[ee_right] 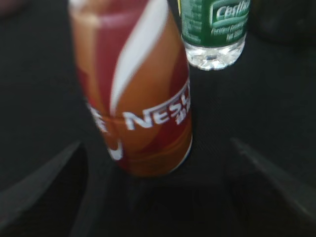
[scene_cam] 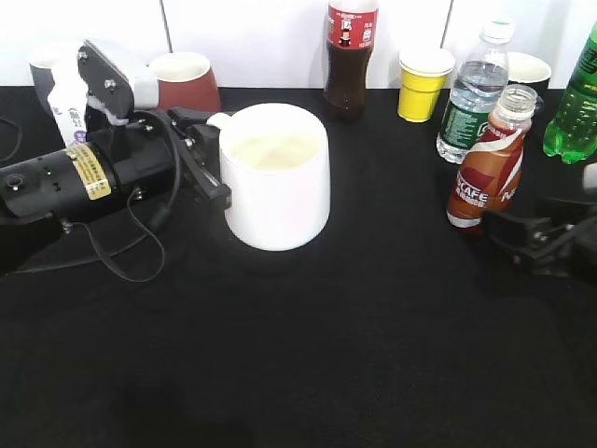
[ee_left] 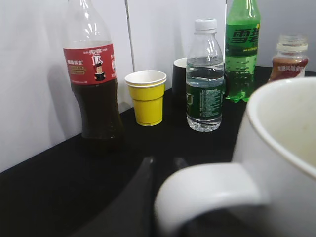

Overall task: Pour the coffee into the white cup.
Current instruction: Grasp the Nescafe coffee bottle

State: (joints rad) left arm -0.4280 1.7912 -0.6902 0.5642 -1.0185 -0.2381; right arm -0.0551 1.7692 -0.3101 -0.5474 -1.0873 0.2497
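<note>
The white cup [scene_cam: 276, 198] is held up left of centre above the black table, its handle in my left gripper [scene_cam: 216, 155]. In the left wrist view the handle [ee_left: 207, 192] sits between the two dark fingers [ee_left: 164, 162], which close on it; the cup's body [ee_left: 284, 143] fills the right. The coffee [scene_cam: 489, 161], uncapped with an orange-red label, stands upright at the right. My right gripper [scene_cam: 524, 233] is open just in front of it. In the right wrist view the coffee [ee_right: 133, 94] stands between the spread fingers [ee_right: 157, 144], untouched.
Along the back stand a brown-red mug [scene_cam: 185, 80], a cola bottle [scene_cam: 349, 58], a yellow paper cup [scene_cam: 424, 84], a water bottle [scene_cam: 474, 93], a dark mug [scene_cam: 532, 70] and a green bottle [scene_cam: 580, 93]. The wall is right behind them.
</note>
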